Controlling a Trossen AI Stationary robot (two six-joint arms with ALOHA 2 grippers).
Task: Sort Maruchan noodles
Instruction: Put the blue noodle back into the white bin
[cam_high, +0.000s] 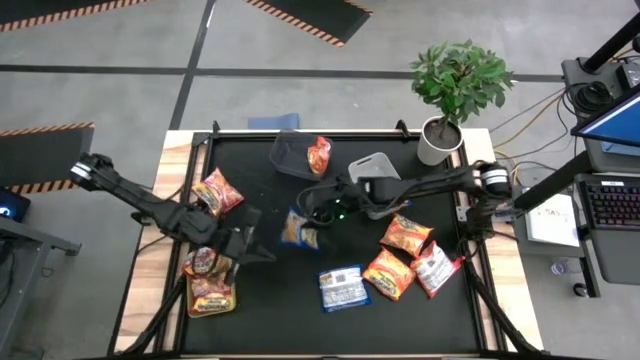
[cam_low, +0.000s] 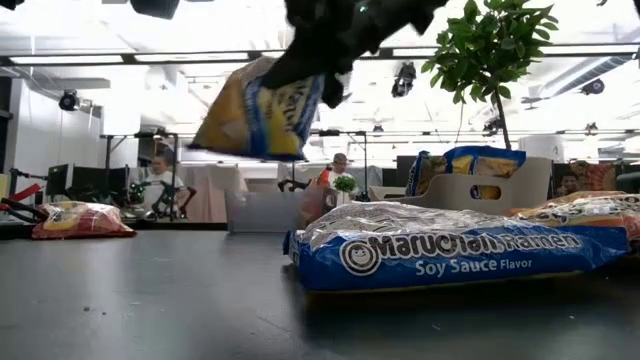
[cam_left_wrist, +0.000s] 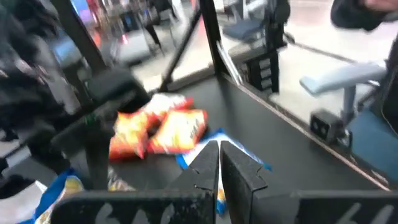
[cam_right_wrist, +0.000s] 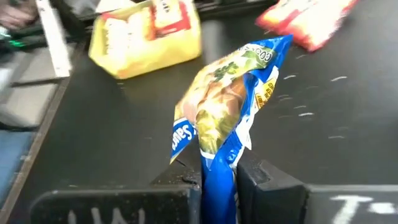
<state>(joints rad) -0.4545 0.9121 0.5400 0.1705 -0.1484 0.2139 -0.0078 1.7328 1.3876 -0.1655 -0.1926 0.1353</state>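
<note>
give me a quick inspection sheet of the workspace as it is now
surface: black mat on a wooden table.
job's things: blue-and-yellow packet lifted off the mat; blue soy sauce packet lying flat; orange packets grouped on the right side; yellow-green bin holding packets; grey bin with one orange packet.
clutter: nothing seen.
grippers: right gripper shut on the blue-and-yellow packet at mid-table; left gripper shut, holding nothing, above the mat beside the yellow-green bin.
cables: cables run on the floor past the table's right edge.
surroundings: potted plant at the corner; people seated in the room behind.
</note>
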